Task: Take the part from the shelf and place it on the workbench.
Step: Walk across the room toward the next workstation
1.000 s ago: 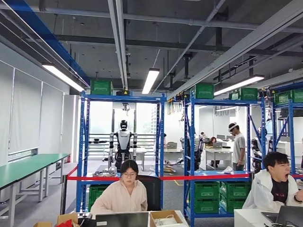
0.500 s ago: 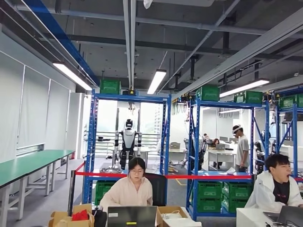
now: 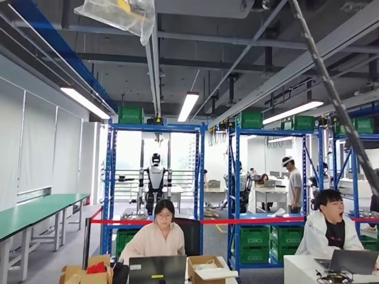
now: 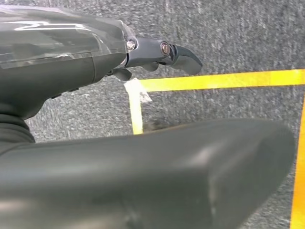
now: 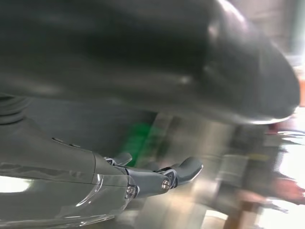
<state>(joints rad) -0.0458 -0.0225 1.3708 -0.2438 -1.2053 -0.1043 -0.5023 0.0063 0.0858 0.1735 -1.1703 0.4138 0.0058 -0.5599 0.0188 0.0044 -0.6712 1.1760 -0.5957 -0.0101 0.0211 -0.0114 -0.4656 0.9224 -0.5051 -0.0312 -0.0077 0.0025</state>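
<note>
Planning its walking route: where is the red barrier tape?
In the head view, the red tape runs across the blue shelves, behind the two seated people.

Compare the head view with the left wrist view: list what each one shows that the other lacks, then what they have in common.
Head view alone: blue shelving racks with green crates, a red barrier tape, a green-topped bench, another humanoid robot, seated people at laptops, and a clear plastic bag at the top edge.
Left wrist view alone: the left hand, holding nothing, fingers extended, above grey carpet marked with yellow floor lines.
Shared: nothing I can match across the two; no task part is held in either.
</note>
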